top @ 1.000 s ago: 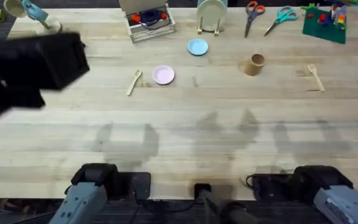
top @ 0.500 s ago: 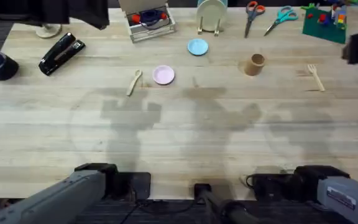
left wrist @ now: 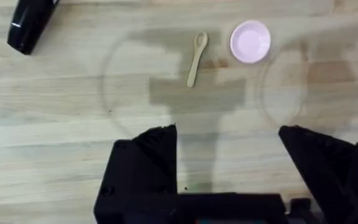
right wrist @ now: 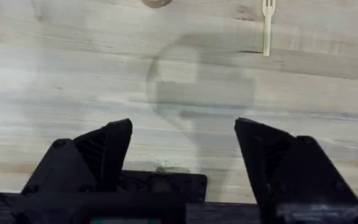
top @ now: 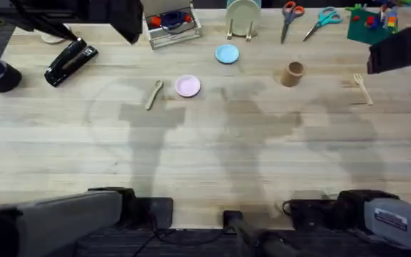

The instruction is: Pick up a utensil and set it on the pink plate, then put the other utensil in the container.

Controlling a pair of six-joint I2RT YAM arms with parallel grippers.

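Wooden spoon flat beside pink plate, tan cup upright, wooden fork flat beyond it

Wide-open left pincer above bare wood, utensil just beside pink plate.

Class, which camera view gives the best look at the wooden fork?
The right wrist view: the fork lies unobstructed, tines and handle distinct. Overhead shows it smaller, right of the cup.
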